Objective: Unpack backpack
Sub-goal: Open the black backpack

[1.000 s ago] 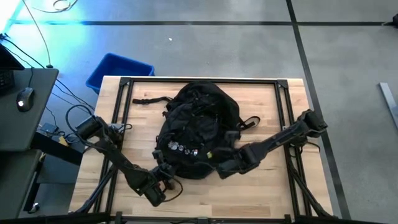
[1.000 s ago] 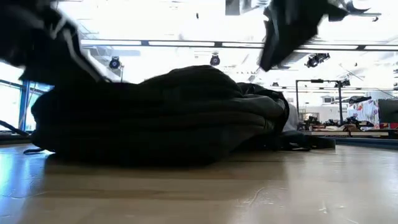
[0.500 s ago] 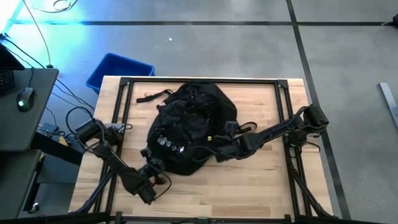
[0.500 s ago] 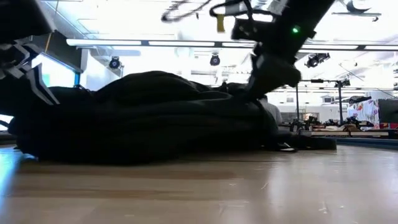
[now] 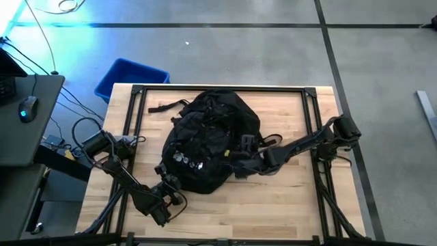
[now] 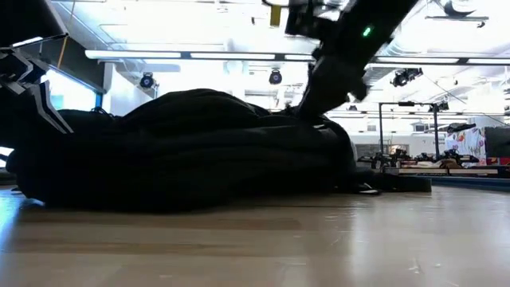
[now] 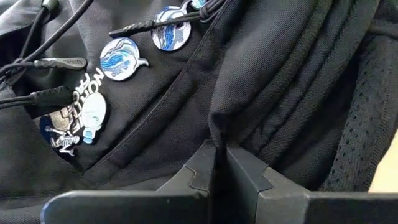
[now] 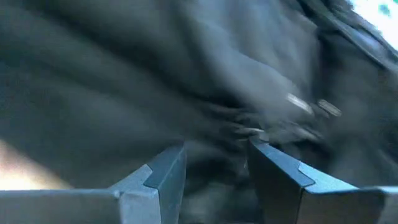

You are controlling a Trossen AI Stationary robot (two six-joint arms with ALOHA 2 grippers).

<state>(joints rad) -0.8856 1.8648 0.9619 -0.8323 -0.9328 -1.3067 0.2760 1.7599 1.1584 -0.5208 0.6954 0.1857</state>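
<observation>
The black backpack [image 5: 212, 133] lies flat on the wooden table, its row of colourful pins [image 5: 184, 158] toward the near left. A strap [image 5: 164, 107] trails off its far left end. My left gripper [image 5: 167, 186] is at the backpack's near left corner, below the pins [image 7: 121, 59], and is shut on its fabric. My right gripper [image 5: 239, 158] has come in from the table's right onto the backpack's near right side. Its fingers stand partly apart with black fabric [image 8: 155, 74] beneath them. In the low view the right arm slants down onto the backpack [image 6: 183, 159]. My left gripper pinches a raised fold of the backpack's outer fabric [image 7: 214, 134] between its two shut fingers, beside the pins. It comes slanting down from the near left. The backpack rests on the table. My right gripper is part open over the backpack's fabric [image 8: 214, 134], holding nothing yet, near some zipper pulls [image 8: 305, 106]. It comes slanting down from the table's right. The picture is blurred, so the exact part cannot be told.
A black frame rail [image 5: 307, 123] runs round the table top. A blue bin [image 5: 130, 76] stands on the floor past the far left corner. A desk with a mouse [image 5: 27, 102] is at the left. Bare wood [image 5: 273, 205] lies along the near edge.
The backpack has slid toward the table's left, its near end with the pins moving most. My left gripper has gone toward the left edge with it. My right gripper has gone toward the far edge and down onto the backpack's right side.
</observation>
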